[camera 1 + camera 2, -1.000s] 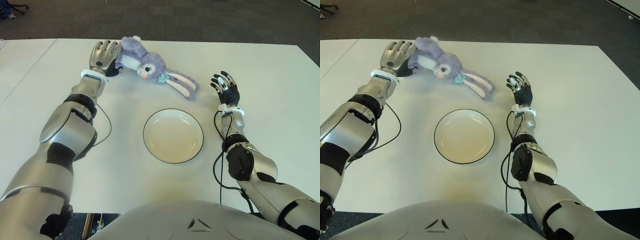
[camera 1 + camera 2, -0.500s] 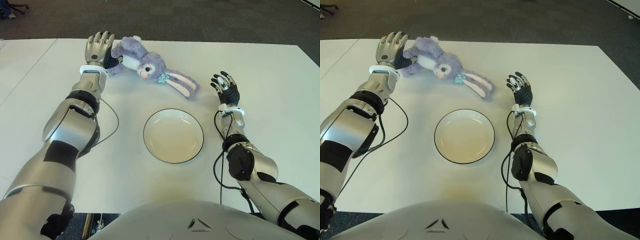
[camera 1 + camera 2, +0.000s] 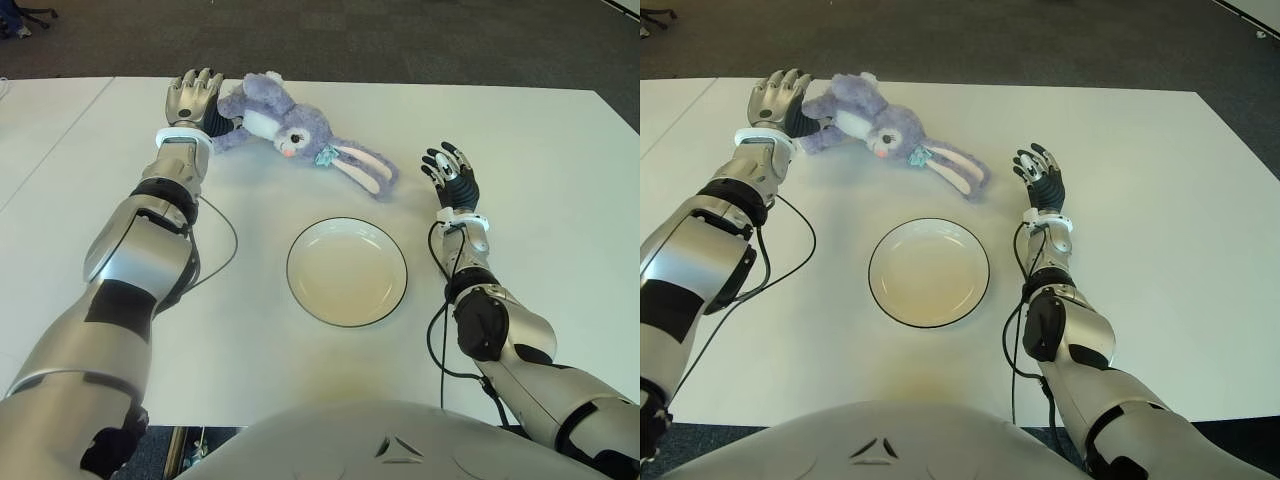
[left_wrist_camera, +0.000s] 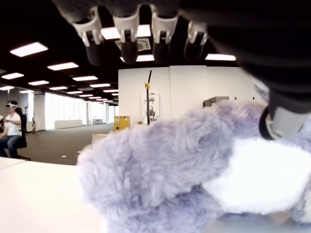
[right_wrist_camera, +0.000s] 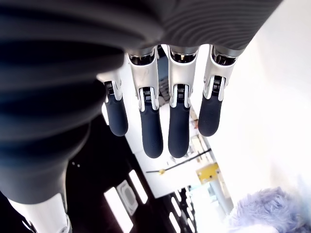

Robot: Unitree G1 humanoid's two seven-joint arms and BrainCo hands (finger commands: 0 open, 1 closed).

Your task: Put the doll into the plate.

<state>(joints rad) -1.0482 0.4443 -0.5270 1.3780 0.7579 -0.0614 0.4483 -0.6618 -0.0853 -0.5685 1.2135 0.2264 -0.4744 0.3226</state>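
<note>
Doll (image 3: 285, 125): fluffy lilac-and-white plush rabbit, lying on the white bench (image 3: 520, 140) beyond the plate (image 3: 347, 271). Long axis diagonal, ears pointing toward right hand (image 3: 452, 178), body toward left hand (image 3: 193, 97). Plate round, shallow, dark-rimmed. Left fingers (image 4: 127, 36) extended, nothing gripped; right fingers (image 5: 146, 121) spread.

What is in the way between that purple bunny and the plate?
Nothing visible. Only bare table lies between the bunny and the empty plate. The left hand is already at the bunny's body; the right hand shows beside its ears, open.
</note>
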